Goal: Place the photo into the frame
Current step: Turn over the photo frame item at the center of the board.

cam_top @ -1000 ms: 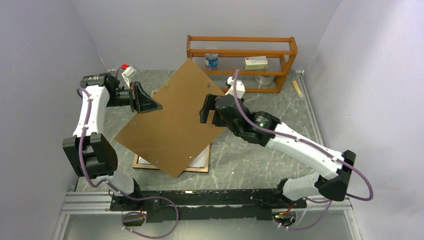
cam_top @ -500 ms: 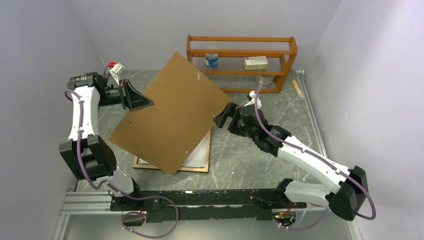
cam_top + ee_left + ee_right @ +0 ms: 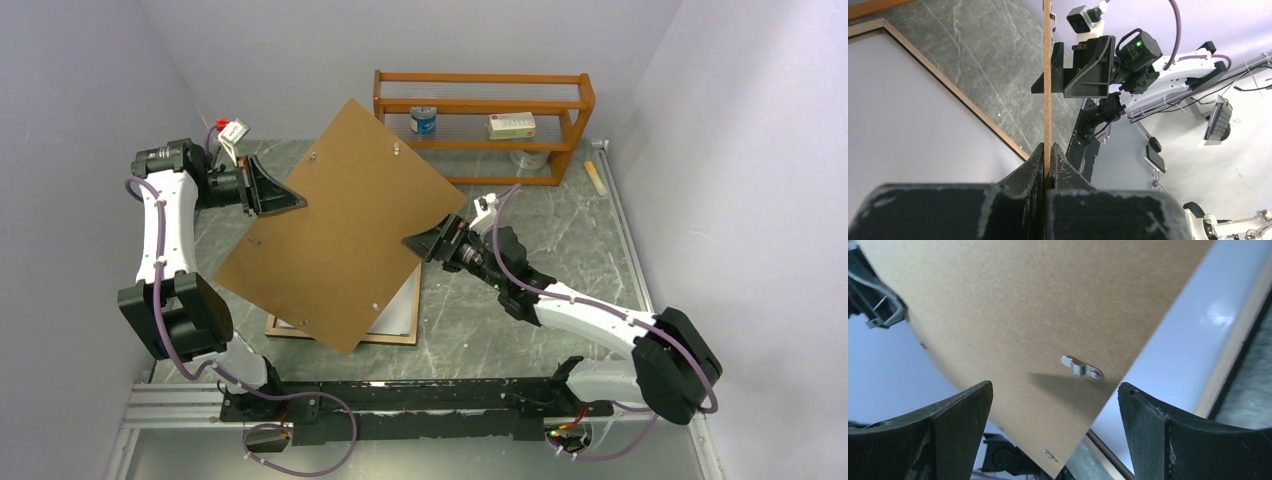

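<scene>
My left gripper (image 3: 290, 203) is shut on the left edge of the brown cardboard backing sheet (image 3: 330, 225) and holds it tilted above the table. In the left wrist view the sheet (image 3: 1047, 75) shows edge-on between the shut fingers (image 3: 1060, 160). The frame (image 3: 395, 338) lies flat under the sheet, wood side up. A white sheet (image 3: 402, 308) lies inside it, apparently the photo's plain back; no printed side shows. My right gripper (image 3: 425, 243) is open and empty at the backing sheet's right edge. In the right wrist view the backing sheet (image 3: 1023, 315) is ahead of the open fingers (image 3: 948, 430).
An orange-brown shelf rack (image 3: 483, 125) stands at the back with a tin (image 3: 424, 120) and a small box (image 3: 511, 125) on it. A small wooden block (image 3: 596, 178) lies at the far right. Grey walls close in on both sides.
My right gripper came off the backing sheet's right side, drew back, then turned to face its edge, open. My left gripper shifted the sheet a little to the left.
</scene>
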You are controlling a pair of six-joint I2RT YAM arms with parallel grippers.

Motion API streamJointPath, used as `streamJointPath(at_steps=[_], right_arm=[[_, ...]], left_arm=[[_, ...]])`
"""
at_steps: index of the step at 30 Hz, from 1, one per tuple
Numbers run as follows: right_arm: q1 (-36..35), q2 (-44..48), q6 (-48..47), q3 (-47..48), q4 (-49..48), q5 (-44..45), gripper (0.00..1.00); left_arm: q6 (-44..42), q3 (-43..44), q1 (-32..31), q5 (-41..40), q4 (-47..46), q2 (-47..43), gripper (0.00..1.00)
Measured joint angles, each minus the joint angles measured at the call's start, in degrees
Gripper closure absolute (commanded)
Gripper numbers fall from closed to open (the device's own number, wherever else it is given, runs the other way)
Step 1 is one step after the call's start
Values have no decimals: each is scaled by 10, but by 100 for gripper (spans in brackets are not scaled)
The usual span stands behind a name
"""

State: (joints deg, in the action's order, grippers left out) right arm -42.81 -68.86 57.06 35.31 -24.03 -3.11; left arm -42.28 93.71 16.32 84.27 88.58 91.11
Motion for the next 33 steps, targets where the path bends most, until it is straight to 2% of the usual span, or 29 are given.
streamJointPath(at_steps=[4,6,10,13,15,16,21,26,33], right_arm=[[-12,-33,19,-20,-99,-43,2],[-24,-42,26,-29,-141,-58,9],[-38,-60,35,-39,-194,-72,39],[-41,-56,32,-39,-189,-66,59],[-46,-42,23,-39,-170,-57,88],[-48,-33,19,-39,-157,-52,95],[-60,34,7,-11,-105,-64,100],[-64,62,-3,8,-71,-64,100],[-97,102,-22,46,-34,-61,100]], left_arm=[[12,2,0,1,0,3,98],[16,2,0,1,0,6,98],[26,2,10,3,2,11,98],[31,2,17,9,4,11,97],[34,2,20,11,5,11,97],[37,2,21,13,6,11,97],[43,3,39,26,-9,21,97],[46,3,40,43,-7,24,61],[31,-7,26,39,-2,18,34]])
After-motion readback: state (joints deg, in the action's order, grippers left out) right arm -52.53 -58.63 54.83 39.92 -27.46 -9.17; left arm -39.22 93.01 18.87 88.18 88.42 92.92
